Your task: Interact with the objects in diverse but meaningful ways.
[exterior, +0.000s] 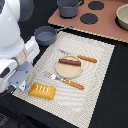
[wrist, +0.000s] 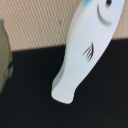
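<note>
Brown sausage (exterior: 69, 62) lies flat, well away from the gripper; yellow loaf (exterior: 43, 90) (scored top) sits apart from the sausage.

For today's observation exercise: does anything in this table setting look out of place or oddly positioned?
Mostly tidy: sausage on the plate, knife and fork either side. The bread loaf sits off the plate at the placemat's corner, and a white toy fish overhangs the mat's edge.
</note>
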Available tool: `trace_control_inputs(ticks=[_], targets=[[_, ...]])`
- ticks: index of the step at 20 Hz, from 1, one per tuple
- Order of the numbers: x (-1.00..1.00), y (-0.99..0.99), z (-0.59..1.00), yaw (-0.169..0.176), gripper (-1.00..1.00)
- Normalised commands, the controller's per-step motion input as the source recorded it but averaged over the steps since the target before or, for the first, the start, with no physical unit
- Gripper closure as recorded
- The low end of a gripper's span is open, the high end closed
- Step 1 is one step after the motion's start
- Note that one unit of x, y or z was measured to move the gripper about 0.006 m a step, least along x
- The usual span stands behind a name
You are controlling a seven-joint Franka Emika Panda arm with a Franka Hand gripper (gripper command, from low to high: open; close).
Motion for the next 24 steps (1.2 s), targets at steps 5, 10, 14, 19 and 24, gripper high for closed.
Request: trace_control_inputs(ticks=[5,10,14,19,24], targets=[[-0.25,0.68,0.68,0.053,-1.00],[-0.43,0.77,0.19,0.029,-1.00],[-0.49,0.60,-0.02,0.000,-1.00],[-0.63,0.55,-0.09,0.000,-1.00],[-0.69,0.41,-0.17,-0.062,-1.00]])
